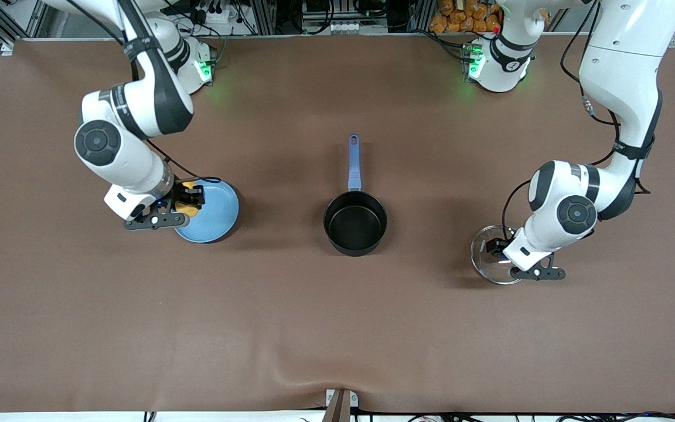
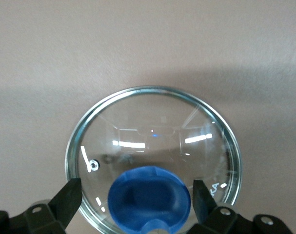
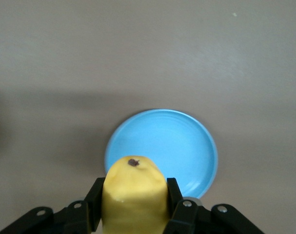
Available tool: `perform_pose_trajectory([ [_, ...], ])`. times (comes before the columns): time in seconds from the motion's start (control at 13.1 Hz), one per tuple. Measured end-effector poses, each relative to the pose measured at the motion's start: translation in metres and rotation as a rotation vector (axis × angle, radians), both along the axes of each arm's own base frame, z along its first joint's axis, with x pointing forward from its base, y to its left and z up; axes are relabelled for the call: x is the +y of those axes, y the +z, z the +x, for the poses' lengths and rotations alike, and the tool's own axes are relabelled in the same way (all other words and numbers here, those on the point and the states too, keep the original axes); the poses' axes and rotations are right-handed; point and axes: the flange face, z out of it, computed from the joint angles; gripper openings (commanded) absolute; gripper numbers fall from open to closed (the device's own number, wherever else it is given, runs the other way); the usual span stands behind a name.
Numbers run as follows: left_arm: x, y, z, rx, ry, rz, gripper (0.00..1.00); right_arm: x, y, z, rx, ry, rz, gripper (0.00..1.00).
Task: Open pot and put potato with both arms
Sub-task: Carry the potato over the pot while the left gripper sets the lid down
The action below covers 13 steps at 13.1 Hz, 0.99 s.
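The right claw (image 1: 188, 202) pinches the potato (image 1: 187, 204) above the blue plate (image 1: 214, 214); the open pot (image 1: 355, 223) lies mid-table, toward the left arm. The left claw (image 1: 498, 249), spread, straddles the lid (image 1: 490, 264).

Glass lid (image 2: 155, 146) lying flat on the brown table (image 2: 148, 44), under the left gripper (image 2: 137, 195).

The lid is clear with a metal rim and a small vent hole. Its blue knob (image 2: 148, 197) sits between the gripper's two black fingers (image 2: 67, 197), which stand apart on either side of the knob with a gap showing at each side, not touching it.
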Motion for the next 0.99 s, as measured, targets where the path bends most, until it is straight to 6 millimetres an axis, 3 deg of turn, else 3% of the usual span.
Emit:
perform_pose_trajectory([
  [0.15,-0.001,0.029,0.006,-0.038,0.0,0.001,1.0,0.061,0.015,-0.012,-0.035,-0.037,0.009,0.0],
  [0.31,-0.003,0.074,0.009,-0.057,0.002,0.014,1.0,0.121,0.02,-0.027,-0.054,-0.068,0.017,0.0],
  [0.46,-0.007,0.141,0.005,-0.054,0.028,0.012,1.0,0.174,0.02,-0.035,-0.073,-0.103,0.028,0.0],
  [0.61,-0.018,0.224,-0.009,-0.022,0.038,0.013,1.0,0.224,0.016,-0.038,-0.092,-0.123,0.041,0.0],
  [0.76,-0.018,0.292,-0.023,0.009,0.056,0.009,1.0,0.271,-0.002,-0.042,-0.099,-0.146,0.044,0.0],
  [0.92,-0.015,0.339,-0.028,-0.004,0.078,-0.031,1.0,0.311,-0.033,-0.046,-0.102,-0.175,0.04,0.0],
  [0.99,-0.013,0.353,-0.028,-0.019,0.082,-0.036,1.0,0.325,-0.049,-0.045,-0.107,-0.184,0.038,0.0],
])
